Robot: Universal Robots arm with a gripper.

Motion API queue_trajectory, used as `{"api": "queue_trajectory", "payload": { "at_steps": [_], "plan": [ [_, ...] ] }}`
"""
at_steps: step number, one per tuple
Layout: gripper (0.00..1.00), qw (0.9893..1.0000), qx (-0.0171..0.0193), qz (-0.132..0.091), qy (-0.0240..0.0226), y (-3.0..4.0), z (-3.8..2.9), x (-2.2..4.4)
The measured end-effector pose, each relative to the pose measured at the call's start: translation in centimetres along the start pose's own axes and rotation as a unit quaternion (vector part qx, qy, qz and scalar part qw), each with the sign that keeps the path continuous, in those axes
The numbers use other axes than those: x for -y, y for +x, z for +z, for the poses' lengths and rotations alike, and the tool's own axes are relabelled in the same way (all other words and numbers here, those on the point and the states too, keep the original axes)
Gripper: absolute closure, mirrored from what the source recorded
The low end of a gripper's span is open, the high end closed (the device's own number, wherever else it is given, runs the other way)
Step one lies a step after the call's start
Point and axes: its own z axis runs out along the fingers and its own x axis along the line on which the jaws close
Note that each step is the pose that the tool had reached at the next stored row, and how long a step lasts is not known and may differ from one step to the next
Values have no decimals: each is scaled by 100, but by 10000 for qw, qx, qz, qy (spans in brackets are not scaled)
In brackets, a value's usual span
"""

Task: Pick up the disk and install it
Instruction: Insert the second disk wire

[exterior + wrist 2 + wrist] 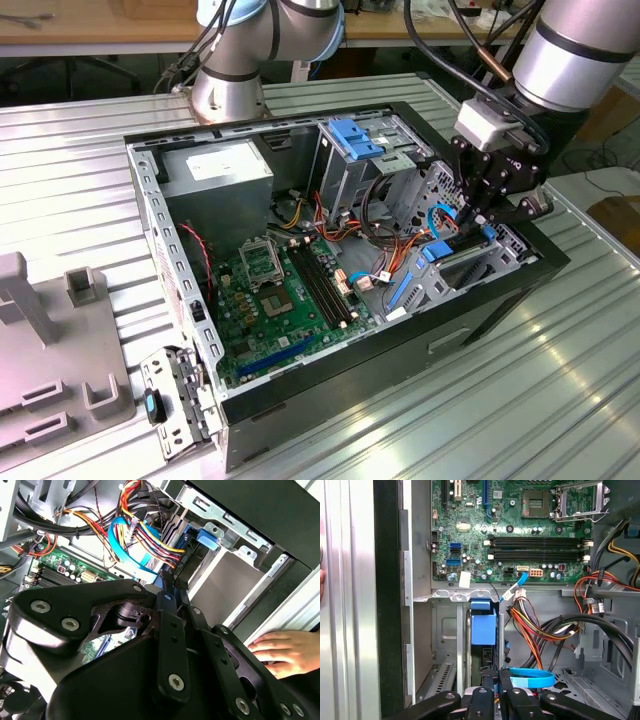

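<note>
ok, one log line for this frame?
gripper: shut on disk | disk: on edge in case bay, blue rail showing | person's hand: on table

Premises read as a robotics lab or electronics assembly workshop: an open computer case point(330, 270) with exposed motherboard point(275, 295) sits on a ribbed metal table point(80, 180), robot arm base point(228, 85) mounted behind it, grey fixture block point(50, 350) beside it.

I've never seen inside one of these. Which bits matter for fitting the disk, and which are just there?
Job:
disk
gripper, at the disk
drive bay

Just there:
motherboard
power supply
grey stand
hand on the table
</note>
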Motion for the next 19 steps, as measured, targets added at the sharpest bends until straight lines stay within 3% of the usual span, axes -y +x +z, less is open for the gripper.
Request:
{"api": "queue_trajectory", "payload": {
  "at_steps": [5, 9, 11, 19],
  "plan": [
    [84, 10000, 31, 3, 17, 36, 10, -40],
    [84, 10000, 31, 19, 18, 37, 17, -41],
    [84, 10000, 79, 37, 18, 36, 17, -41],
    [84, 10000, 82, 38, 18, 36, 21, -28]
  ]
}}
